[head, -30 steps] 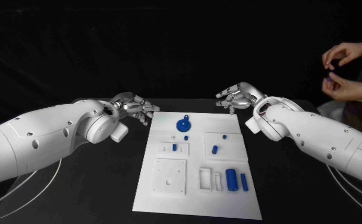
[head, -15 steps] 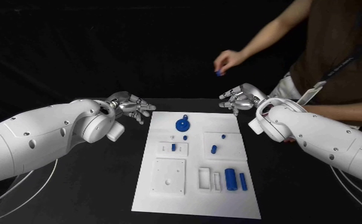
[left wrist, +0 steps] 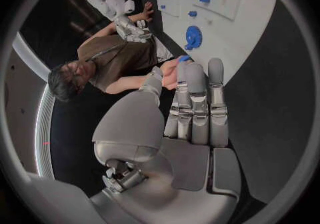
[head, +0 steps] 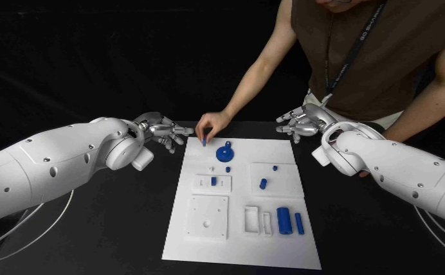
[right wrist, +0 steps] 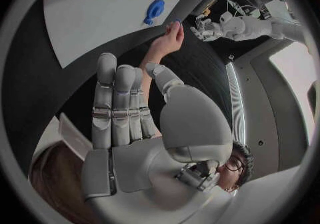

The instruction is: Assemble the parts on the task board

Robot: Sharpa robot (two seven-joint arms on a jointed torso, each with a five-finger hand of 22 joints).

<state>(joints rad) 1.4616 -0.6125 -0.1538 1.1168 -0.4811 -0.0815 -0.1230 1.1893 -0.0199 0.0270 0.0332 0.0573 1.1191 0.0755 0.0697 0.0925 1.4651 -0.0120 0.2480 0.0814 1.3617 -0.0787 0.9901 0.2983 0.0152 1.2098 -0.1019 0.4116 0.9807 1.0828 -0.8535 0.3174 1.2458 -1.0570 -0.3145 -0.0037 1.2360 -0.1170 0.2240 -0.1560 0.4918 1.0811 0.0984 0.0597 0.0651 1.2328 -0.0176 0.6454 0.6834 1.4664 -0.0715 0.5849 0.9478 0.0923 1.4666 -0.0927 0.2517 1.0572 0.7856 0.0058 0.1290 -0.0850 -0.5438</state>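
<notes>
Since half a second ago: person's hand (head: 214, 125) lowered from mid-air to the far left corner of the task board (head: 243, 236), small blue piece pinched at its fingertips; both robot hands about where they were.

Left hand (head: 163, 131): fingers (left wrist: 197, 101) straight, side by side, released, grasping nothing; hovering just off the board's far left corner, close beside the person's hand. Right hand (head: 304, 121): fingers (right wrist: 114, 106) likewise extended and empty, just beyond the board's far right corner.

Blue gear (head: 226, 153): nearest part, lying flat on the board's far portion, towards the robot from both hands, nearer the left hand. Two blue cylinders (head: 290, 221): side by side near the board's near right edge, long axes running away from the robot, well apart from both hands, on the right arm's side. Small blue parts (head: 263, 183) seated mid-board.

Obstruction, as judged: person's hand and forearm between the left hand and the gear, blocking that reach. Black desk (head: 121, 223) beneath.
</notes>
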